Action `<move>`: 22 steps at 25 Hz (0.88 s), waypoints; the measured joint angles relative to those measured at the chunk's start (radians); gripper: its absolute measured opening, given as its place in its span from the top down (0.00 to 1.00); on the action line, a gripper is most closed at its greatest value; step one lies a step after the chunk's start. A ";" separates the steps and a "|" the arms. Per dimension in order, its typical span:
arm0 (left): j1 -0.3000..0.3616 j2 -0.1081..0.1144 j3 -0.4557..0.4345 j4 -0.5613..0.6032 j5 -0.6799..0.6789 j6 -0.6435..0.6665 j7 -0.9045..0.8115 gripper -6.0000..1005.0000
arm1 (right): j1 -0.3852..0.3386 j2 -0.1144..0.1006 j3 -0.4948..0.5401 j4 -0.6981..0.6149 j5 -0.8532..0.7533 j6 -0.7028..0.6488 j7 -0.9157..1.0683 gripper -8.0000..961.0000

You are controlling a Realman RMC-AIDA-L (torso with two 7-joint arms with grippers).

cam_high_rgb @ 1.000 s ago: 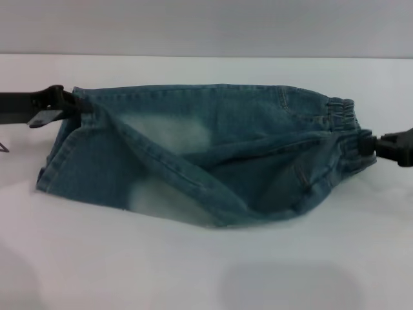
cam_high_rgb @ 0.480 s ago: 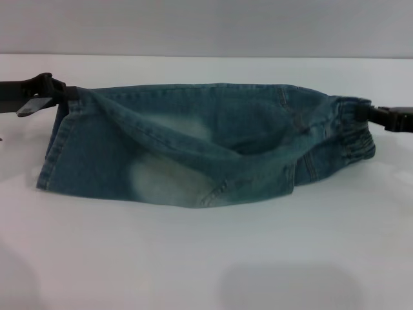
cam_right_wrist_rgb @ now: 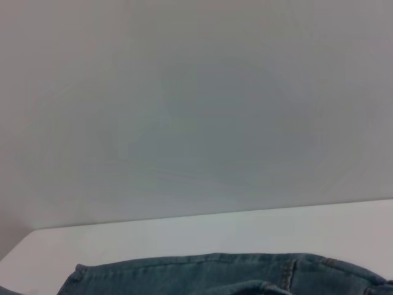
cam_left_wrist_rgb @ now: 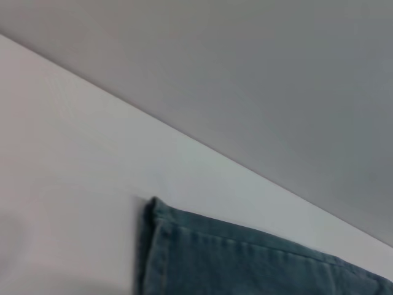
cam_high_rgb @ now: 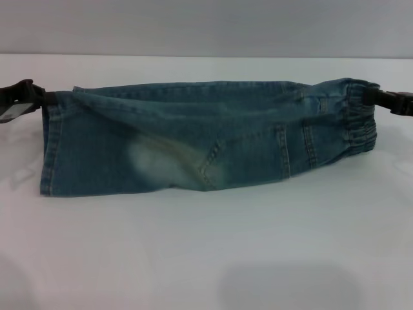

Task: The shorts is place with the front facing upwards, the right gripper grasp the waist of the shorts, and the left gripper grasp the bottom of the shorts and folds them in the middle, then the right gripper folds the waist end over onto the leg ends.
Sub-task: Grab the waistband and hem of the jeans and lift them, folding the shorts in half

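Note:
The blue-green denim shorts [cam_high_rgb: 193,139] hang stretched in a long strip across the white table [cam_high_rgb: 206,258], folded lengthwise, one pale patch showing low on the left. The bottom of the shorts [cam_high_rgb: 53,145], with its stitched hems, is at the left end, where my left gripper [cam_high_rgb: 40,100] is shut on the top corner. At the right end my right gripper [cam_high_rgb: 375,98] is shut on the gathered waist [cam_high_rgb: 357,119]. The left wrist view shows a hem corner of the shorts [cam_left_wrist_rgb: 245,264]; the right wrist view shows the shorts' upper edge [cam_right_wrist_rgb: 215,276].
The white table stretches from the front to a grey wall [cam_high_rgb: 206,26] behind. The table's far edge [cam_left_wrist_rgb: 184,141] runs close behind the shorts.
Both grippers have moved outward and farther back, pulling the shorts taut. The sagging front layer has swung over, so the garment now hangs as one flat folded strip.

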 joint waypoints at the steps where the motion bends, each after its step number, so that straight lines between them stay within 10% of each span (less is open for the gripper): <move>1: 0.005 0.001 -0.001 0.000 0.000 -0.008 0.000 0.98 | -0.001 -0.001 0.002 0.000 0.000 0.001 0.000 0.99; 22: -0.016 0.005 0.010 0.001 0.000 -0.032 0.013 0.98 | 0.010 -0.018 0.008 -0.012 0.000 -0.035 0.036 0.99</move>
